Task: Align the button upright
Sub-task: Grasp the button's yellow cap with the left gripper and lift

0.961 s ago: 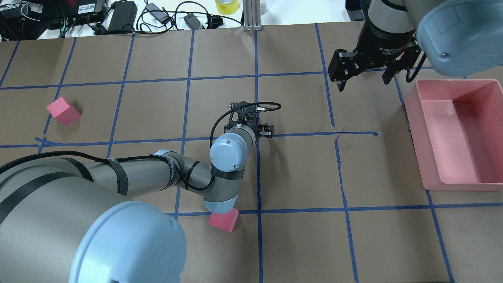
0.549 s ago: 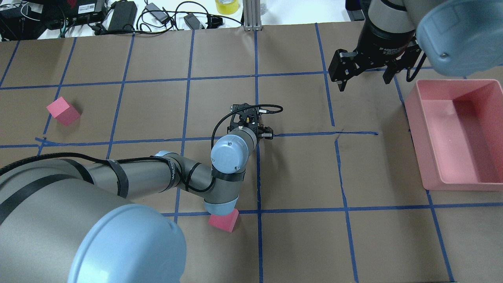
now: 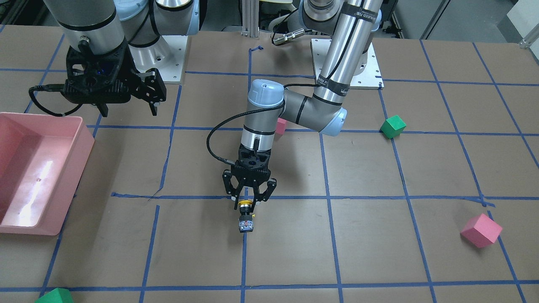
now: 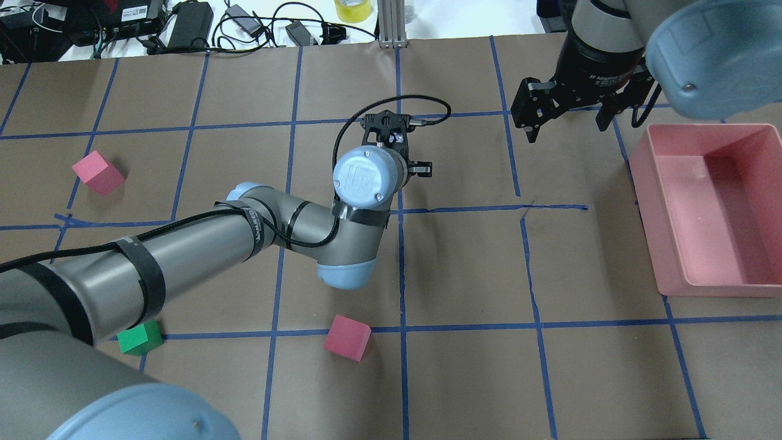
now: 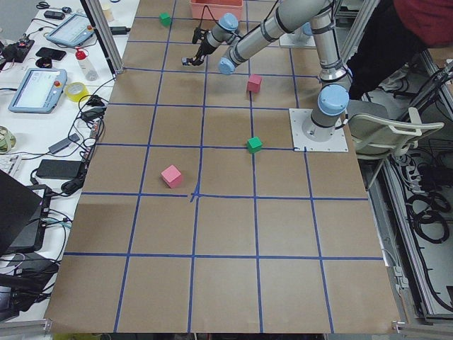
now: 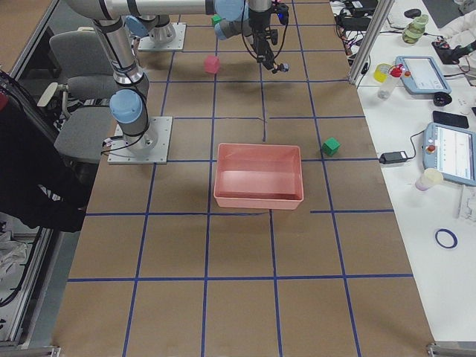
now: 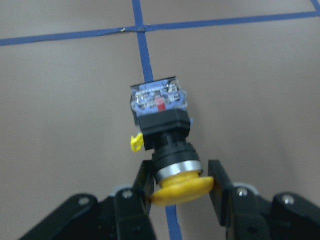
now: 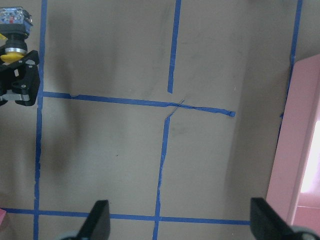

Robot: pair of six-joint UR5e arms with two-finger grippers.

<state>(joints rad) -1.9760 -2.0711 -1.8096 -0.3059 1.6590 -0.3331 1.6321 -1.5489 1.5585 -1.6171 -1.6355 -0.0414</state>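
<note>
Button (image 7: 162, 131): yellow cap, black body, whitish base (red spot on it)
Hold: cap pinched by left gripper (image 7: 180, 184)
Pose: base pointing away from it

Robotics lab indicated: bench (image 4: 464, 379) papered brown and marked off with a blue tape grid (image 4: 401, 275); robot arm (image 5: 327, 42) bolted on a base plate (image 5: 299, 142); teach pendants (image 6: 454, 152) laid on a side table (image 6: 446, 212); power bricks (image 4: 189, 24) and cables heaped behind; aluminium post (image 4: 391, 24) noted.
</note>
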